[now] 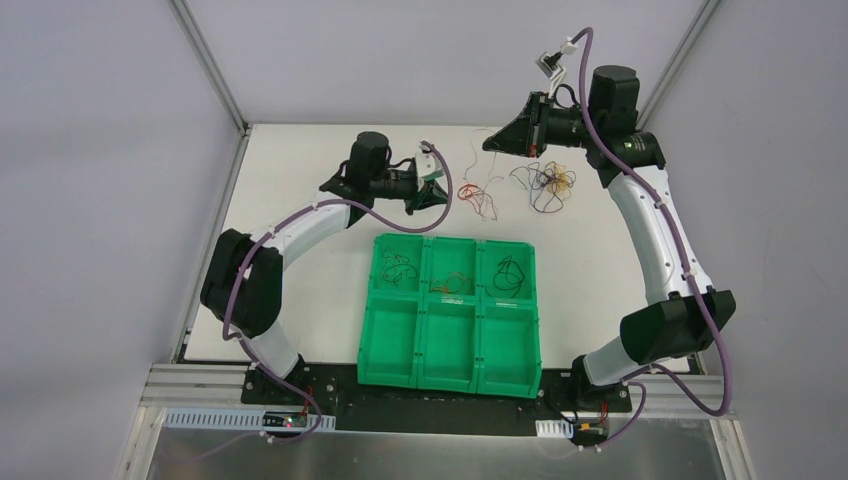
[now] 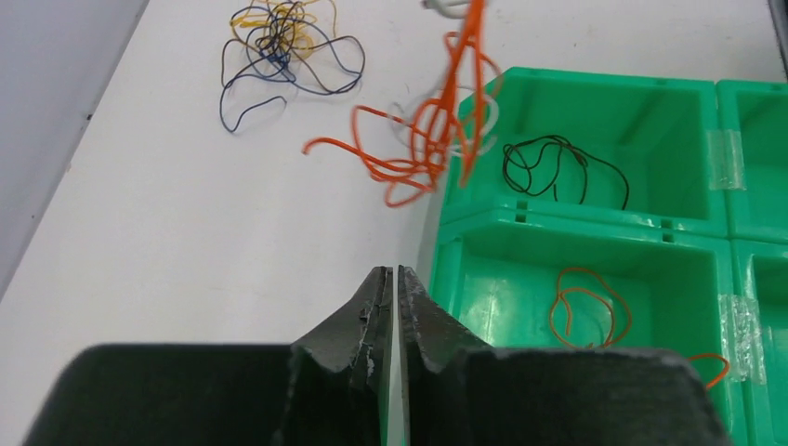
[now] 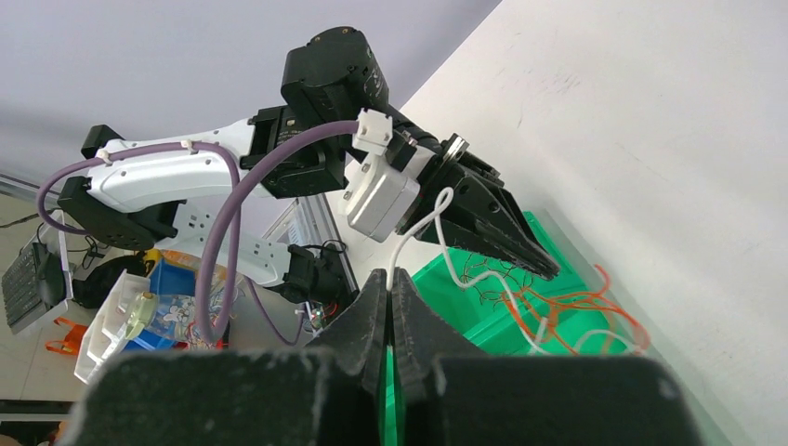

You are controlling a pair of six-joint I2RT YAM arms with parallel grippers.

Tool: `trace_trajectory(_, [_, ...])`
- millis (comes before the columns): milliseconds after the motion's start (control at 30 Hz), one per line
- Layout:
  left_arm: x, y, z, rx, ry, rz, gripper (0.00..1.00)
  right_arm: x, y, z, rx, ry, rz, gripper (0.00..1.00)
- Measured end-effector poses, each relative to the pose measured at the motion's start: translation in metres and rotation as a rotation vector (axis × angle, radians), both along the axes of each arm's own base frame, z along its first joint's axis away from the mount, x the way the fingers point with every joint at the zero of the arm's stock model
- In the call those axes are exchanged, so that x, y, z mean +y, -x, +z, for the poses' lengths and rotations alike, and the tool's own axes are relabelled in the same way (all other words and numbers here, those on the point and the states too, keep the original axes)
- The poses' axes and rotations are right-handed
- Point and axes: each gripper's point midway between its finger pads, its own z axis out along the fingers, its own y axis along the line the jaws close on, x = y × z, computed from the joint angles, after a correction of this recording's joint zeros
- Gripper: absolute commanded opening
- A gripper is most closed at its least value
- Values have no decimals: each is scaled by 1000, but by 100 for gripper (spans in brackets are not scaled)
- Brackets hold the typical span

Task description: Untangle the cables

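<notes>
Green tray (image 1: 448,345) of six compartments, three holding one cable (image 1: 508,273) each.

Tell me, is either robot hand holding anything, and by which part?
The right gripper pinches the thin white cable between its fingertips; whether at its end cannot be told. The left gripper is shut, nothing visible in it.

Orange, black, yellow cables (image 2: 432,130); green tray (image 1: 448,350)

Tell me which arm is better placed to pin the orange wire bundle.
Probably left: the left hand is near the thin orange wire bundle; the right hand seems shut on a thin white wire.
</notes>
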Motion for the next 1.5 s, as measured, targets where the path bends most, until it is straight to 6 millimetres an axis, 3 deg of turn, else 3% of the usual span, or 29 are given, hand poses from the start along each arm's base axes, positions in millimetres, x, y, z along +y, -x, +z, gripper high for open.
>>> trace_trajectory(133, [-7,6,5,12,23,-21,0,0,0,0,0,0,-1,0])
trace_trajectory(167, [-9,8,7,19,27,-24,20,-1,-1,0,0,0,-2,0])
trace_trajectory(200, [-10,8,8,21,31,-24,50,-2,-1,0,0,0,-5,0])
trace_trajectory(233, [-11,8,10,18,36,-26,67,-2,-2,0,0,0,-7,0])
trace_trajectory(267, [-12,8,11,14,40,-29,74,-4,-3,0,0,0,-12,0])
trace_trajectory(400, [-13,9,13,20,44,-26,76,-8,-6,0,0,-1,-26,0])
trace_trajectory(467, [-15,11,14,19,45,-28,74,-8,-7,1,1,-6,-29,0])
trace_trajectory(533, [-18,14,19,23,52,-33,62,-8,-8,1,3,-11,-30,0])
trace_trajectory(733, [-37,26,46,29,106,-63,1,-8,-8,-4,19,-12,-32,0])
trace_trajectory(933, [-35,32,59,35,126,-61,0,-20,-13,-6,16,-4,-67,0])
trace_trajectory(1000, [-29,30,60,44,120,-48,0,-36,-22,-7,10,5,-119,0])
trace_trajectory(1067, [-17,24,57,57,112,-16,0,-66,-38,-4,2,17,-214,0])
trace_trajectory(1233, [39,0,24,123,41,130,0,-158,-79,30,-91,29,-492,0])
trace_trajectory(1300, [58,-5,5,157,0,178,0,-183,-86,42,-130,31,-572,0])
trace_trajectory(1400, [74,-1,-21,218,-58,208,0,-198,-91,53,-163,33,-629,0])
trace_trajectory(1500, [78,2,-27,239,-83,218,0,-204,-95,53,-168,41,-661,0])
